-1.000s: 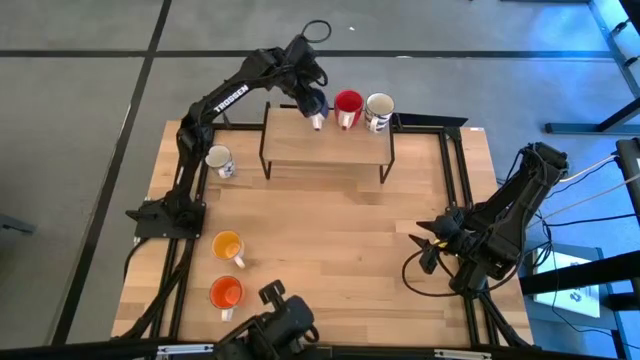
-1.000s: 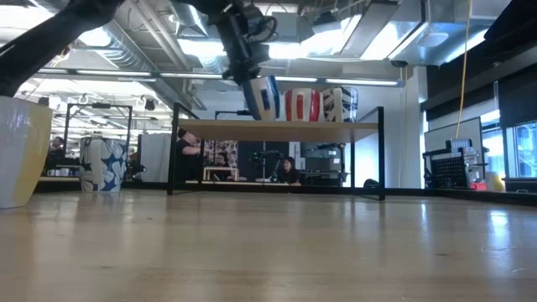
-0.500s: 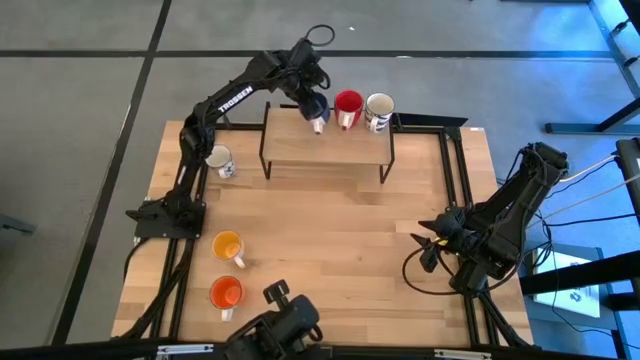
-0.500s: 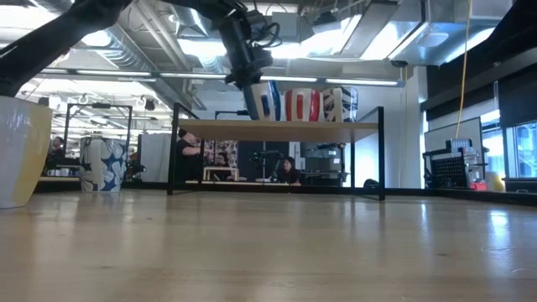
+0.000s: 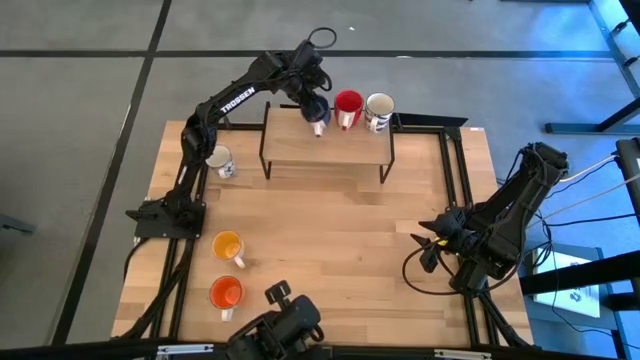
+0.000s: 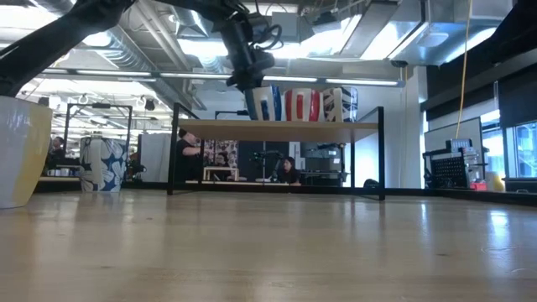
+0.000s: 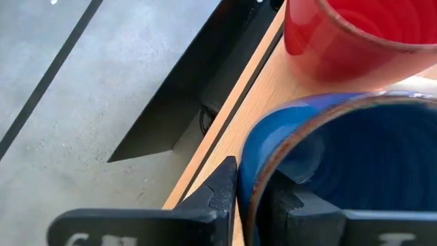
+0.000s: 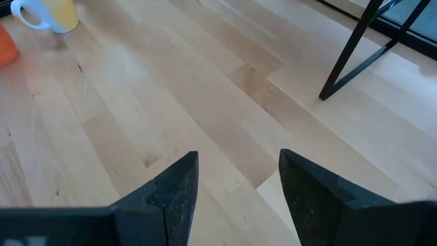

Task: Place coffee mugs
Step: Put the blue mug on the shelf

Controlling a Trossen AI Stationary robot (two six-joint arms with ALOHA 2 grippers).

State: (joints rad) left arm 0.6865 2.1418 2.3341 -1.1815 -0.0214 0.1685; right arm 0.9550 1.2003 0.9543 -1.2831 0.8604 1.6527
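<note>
Left claw grips blue mug on shelf beside red mug; right claw open over desk.

Grey concrete floor with dark seams, bright ceiling lights, window at right

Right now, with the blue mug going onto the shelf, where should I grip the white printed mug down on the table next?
Grip the white printed ceramic mug by its rim wall from above, one finger inside. It stands upright, mouth open, handle toward the table's near side, so pinch the wall away from the handle.
</note>
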